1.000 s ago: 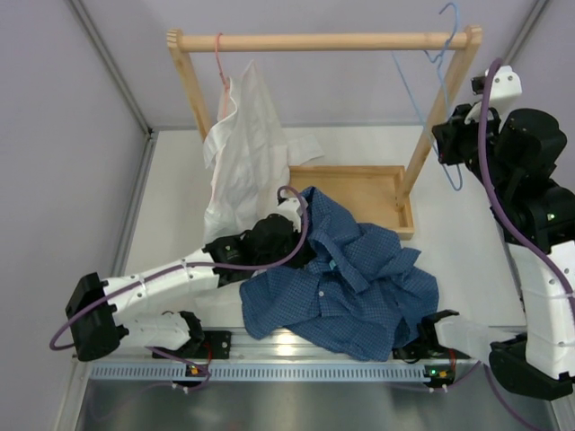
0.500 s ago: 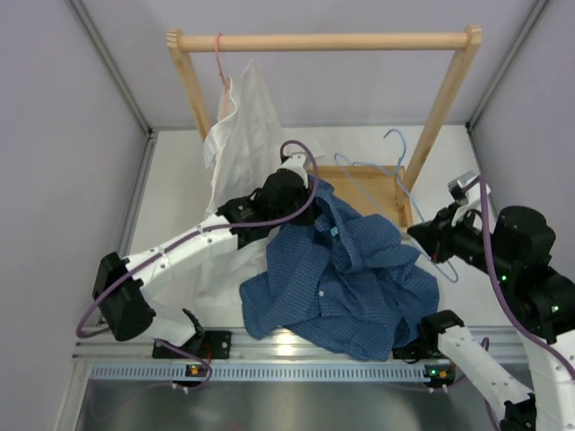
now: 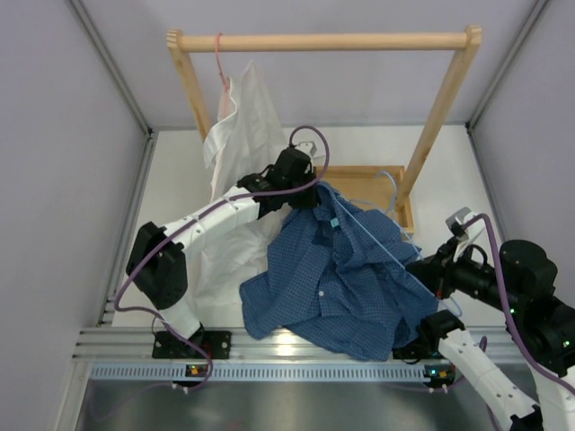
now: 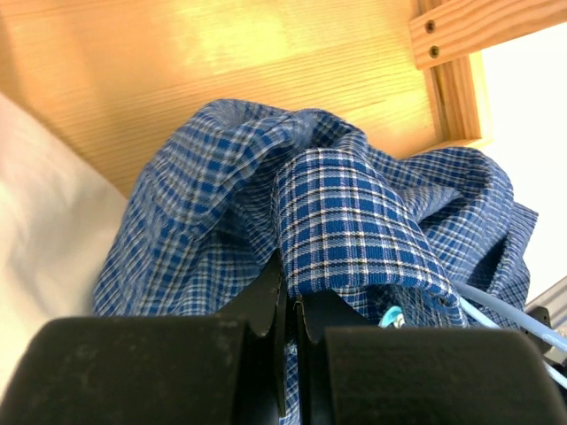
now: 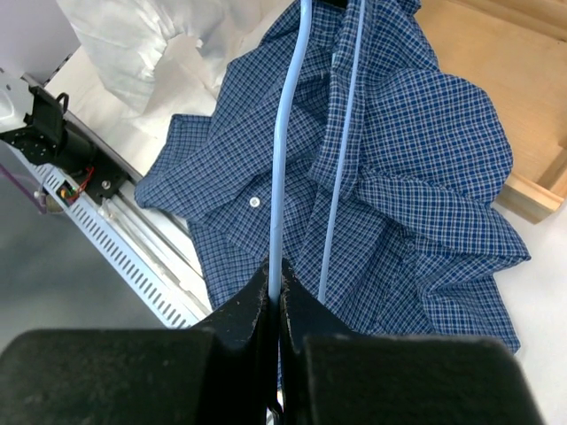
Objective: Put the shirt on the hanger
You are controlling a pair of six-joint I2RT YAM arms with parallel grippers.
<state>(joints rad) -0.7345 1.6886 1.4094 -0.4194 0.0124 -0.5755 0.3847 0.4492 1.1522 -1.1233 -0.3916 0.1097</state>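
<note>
Pinching a raised fold of the blue checked shirt (image 4: 354, 221), the left gripper (image 4: 288, 297) has its jaws clamped tight over the wooden tray (image 4: 221, 53); the right gripper (image 5: 275, 288), jaws pressed together on the light-blue wire hanger (image 5: 285, 133), holds it across the shirt, heaped on the table (image 3: 175, 180) and the tray's near edge.

Wooden tray (image 4: 177, 71) sits right under & ahead of left gripper (image 4: 288, 292), w/ its corner rim off to the gripper's right. White shirt (image 3: 238, 135) hangs from pink hanger (image 3: 218, 58) at left end of wooden rack (image 3: 323, 40), just left of & beyond that gripper. Its lower part is spread on white table (image 3: 171, 206). From right gripper (image 5: 276, 283): tray ahead-right, white shirt ahead-left, slotted metal rail (image 5: 133, 257) to its left at table's near edge.
</note>
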